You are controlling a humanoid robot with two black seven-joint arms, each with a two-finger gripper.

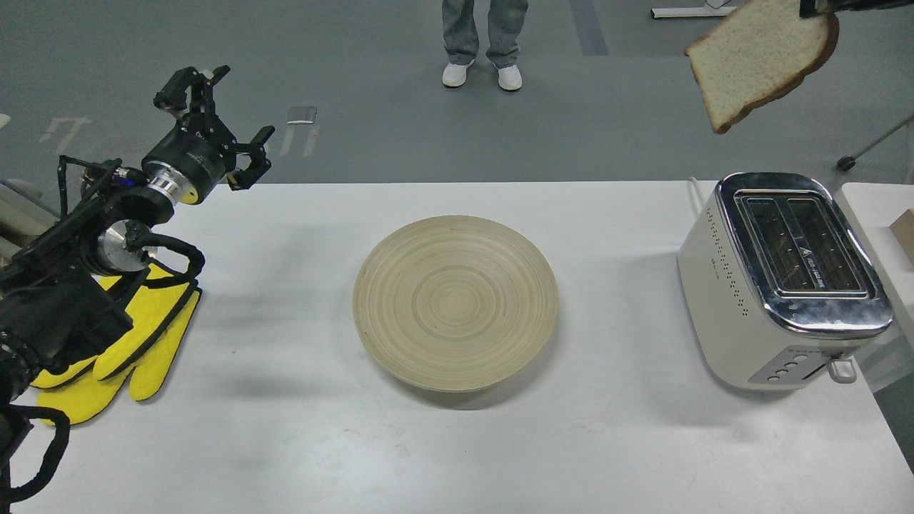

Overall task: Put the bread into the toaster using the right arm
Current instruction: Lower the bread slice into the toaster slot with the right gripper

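Note:
The bread [760, 61], a pale slice with a brown crust, hangs tilted in the air at the top right, above and behind the toaster. Only a dark bit of my right gripper [820, 7] shows at the top edge, gripping the slice's upper right corner. The rest of the right arm is out of view. The cream-white toaster [721, 285] with its chrome top stands on the right of the white table, both slots empty, lever and buttons facing me. My left gripper [227, 120] is open and empty, raised over the table's far left corner.
A round wooden plate [455, 303] lies mid-table. A yellow oven mitt [143, 343] lies under my left arm. A person's legs [482, 43] stand beyond the table. A second table [867, 207] with a brown object [904, 232] adjoins the right.

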